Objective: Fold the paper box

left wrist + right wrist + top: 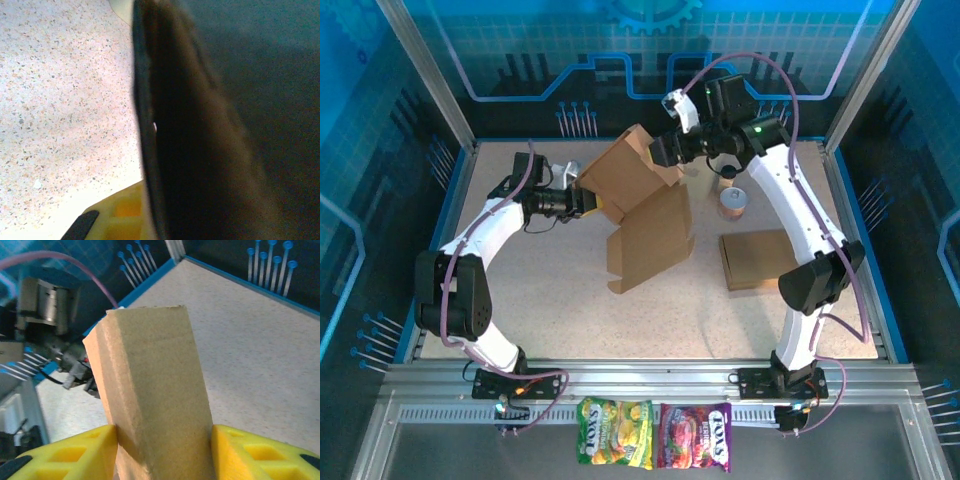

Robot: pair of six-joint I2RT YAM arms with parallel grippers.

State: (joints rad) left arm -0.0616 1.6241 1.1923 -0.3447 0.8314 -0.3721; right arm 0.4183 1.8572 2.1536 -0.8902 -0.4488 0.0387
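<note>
The paper box (645,225) is a brown cardboard blank, partly folded and held tilted above the middle of the table. My left gripper (592,203) is shut on its left edge. In the left wrist view the cardboard (200,130) looms dark and close beside one yellow finger (122,212); the other finger is hidden. My right gripper (670,152) holds the box's upper right part. In the right wrist view its two yellow fingers (90,450) press on both sides of a folded cardboard section (155,390).
A second flat cardboard piece (760,258) lies on the table at the right, below the right arm. A small can (733,203) stands just behind it. Two candy bags (615,433) lie on the front rail. Blue walls surround the table (540,300).
</note>
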